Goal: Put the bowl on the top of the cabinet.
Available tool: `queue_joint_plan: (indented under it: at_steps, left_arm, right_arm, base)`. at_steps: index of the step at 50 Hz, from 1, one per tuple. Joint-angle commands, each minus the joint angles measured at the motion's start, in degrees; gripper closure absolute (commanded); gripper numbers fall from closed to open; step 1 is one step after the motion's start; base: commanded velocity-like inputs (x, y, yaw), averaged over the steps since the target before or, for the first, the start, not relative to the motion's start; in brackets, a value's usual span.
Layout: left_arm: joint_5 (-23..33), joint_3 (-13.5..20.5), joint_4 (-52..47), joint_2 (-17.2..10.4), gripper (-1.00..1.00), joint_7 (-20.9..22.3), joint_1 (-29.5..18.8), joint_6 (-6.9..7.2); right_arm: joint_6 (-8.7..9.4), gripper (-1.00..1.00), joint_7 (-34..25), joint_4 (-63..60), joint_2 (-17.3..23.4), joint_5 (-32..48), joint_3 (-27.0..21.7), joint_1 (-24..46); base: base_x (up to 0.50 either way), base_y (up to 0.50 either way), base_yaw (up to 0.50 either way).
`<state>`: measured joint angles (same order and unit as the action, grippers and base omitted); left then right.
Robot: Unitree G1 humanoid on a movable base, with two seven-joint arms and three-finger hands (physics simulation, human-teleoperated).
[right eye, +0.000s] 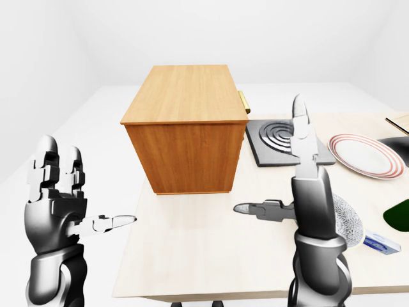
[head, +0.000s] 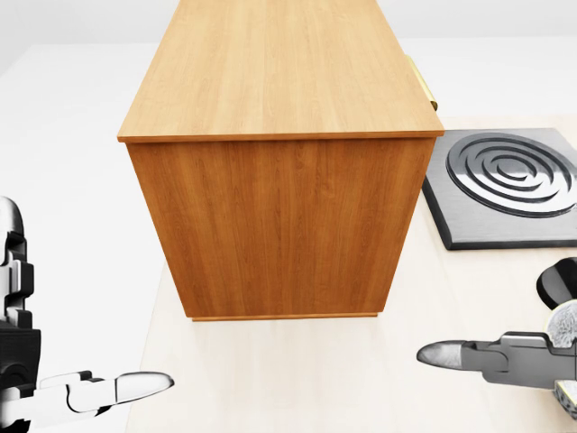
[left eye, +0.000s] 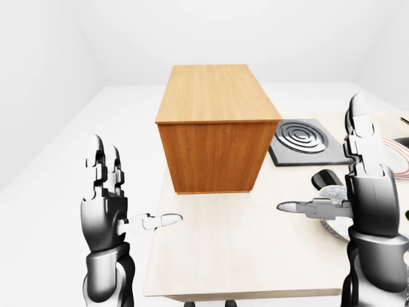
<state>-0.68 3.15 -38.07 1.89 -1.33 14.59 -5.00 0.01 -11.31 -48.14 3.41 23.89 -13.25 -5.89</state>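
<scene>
The wooden cabinet (left eye: 217, 128) stands on the pale table (left eye: 243, 256), its flat top bare. A grey speckled bowl (right eye: 349, 219) rests on the table at the right, mostly hidden behind my right hand. My right hand (right eye: 268, 157) is open just left of the bowl, fingers pointing up and thumb pointing left toward the cabinet. In the head view only the right thumb (head: 469, 354) and a sliver of the bowl (head: 567, 319) show. My left hand (left eye: 135, 188) is open too, off the table's left edge, holding nothing.
A dark square burner plate (left eye: 305, 137) with ring grooves lies right of the cabinet. A red-rimmed plate (right eye: 364, 153), a green object (right eye: 401, 214) and a blue-white packet (right eye: 379, 243) sit further right. A black object (left eye: 326, 179) lies beside the bowl.
</scene>
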Motion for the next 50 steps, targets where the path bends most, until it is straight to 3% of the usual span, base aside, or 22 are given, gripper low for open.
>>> queue_joint_plan:
  at_steps: [1, 4, 7, 8, 19, 22, 24, 26, 29, 34, 36, 50]
  left_arm:
    - [0.34, -0.39, 0.29, -0.06, -1.0, 0.02, 0.27, 0.0]
    - [0.42, -0.54, 0.21, -0.1, -1.0, 0.03, 0.32, 0.0]
    - [0.44, -0.59, 0.28, -0.12, -1.0, 0.01, 0.33, 0.0]
    - [0.42, -0.63, 0.23, -0.13, -1.0, 0.05, 0.45, 0.0]
    - [0.63, -0.85, 0.42, -0.12, -1.0, 0.02, 0.79, 0.0]
    - [0.59, -0.83, 0.47, -0.15, -1.0, 0.01, 0.78, 0.0]
    - [0.6, -0.88, 0.56, -0.18, -1.0, 0.06, 0.75, 0.0]
    - [0.64, -0.88, 0.36, -0.17, -1.0, 0.01, 0.7, 0.0]
    - [0.71, -0.88, 0.75, -0.17, -1.0, 0.0, 0.61, 0.0]
    - [0.87, -0.82, 0.89, -0.15, -1.0, -0.19, 0.43, 0.0]
    - [1.0, -0.96, 0.89, -0.17, -1.0, -0.24, 0.26, 0.0]
    - [1.15, -0.64, 2.08, -0.19, -1.0, -0.74, -0.48, 0.0]
  right_arm:
    - [2.92, -1.0, -10.44, -2.42, 3.54, 0.31, -13.48, 1.44]
    - [4.99, -1.0, -13.65, -3.28, 5.5, -0.85, -18.08, 2.78]
    - [4.99, -1.0, -15.49, -3.7, 6.16, -0.47, -19.47, 2.87]
    - [4.99, -1.0, -18.57, -4.76, 8.06, -1.92, -23.47, 2.62]
    - [4.99, -1.0, -28.06, -3.35, 7.51, -2.35, -33.27, -1.01]
    - [4.49, -1.0, -28.69, -2.72, 7.5, -1.81, -34.24, -1.11]
    - [2.61, -1.0, -28.69, -0.81, 8.18, -0.14, -35.61, -1.98]
    - [1.96, -1.0, -28.69, 0.04, 8.15, -0.18, -36.43, -1.91]
    - [3.54, -1.0, -28.69, 0.37, 9.59, -0.16, -38.05, -1.15]
    - [-1.4, -1.0, -28.69, 5.01, 8.89, 2.25, -38.82, -2.93]
    - [-4.5, -1.0, -28.69, 7.31, 7.95, 3.68, -38.55, -4.11]
    - [-5.01, -1.0, -28.69, 15.88, 6.58, 7.97, -37.24, -6.0]
  base:
    - [0.0, 0.0, 0.0]
    - [0.0, 0.0, 0.0]
    - [0.0, 0.0, 0.0]
    - [0.0, 0.0, 0.0]
    - [0.0, 0.0, 0.0]
    - [0.0, 0.0, 0.0]
    - [0.0, 0.0, 0.0]
    - [0.0, 0.0, 0.0]
    - [0.0, 0.0, 0.0]
    - [0.0, 0.0, 0.0]
    - [0.0, 0.0, 0.0]
    - [0.0, 0.0, 0.0]
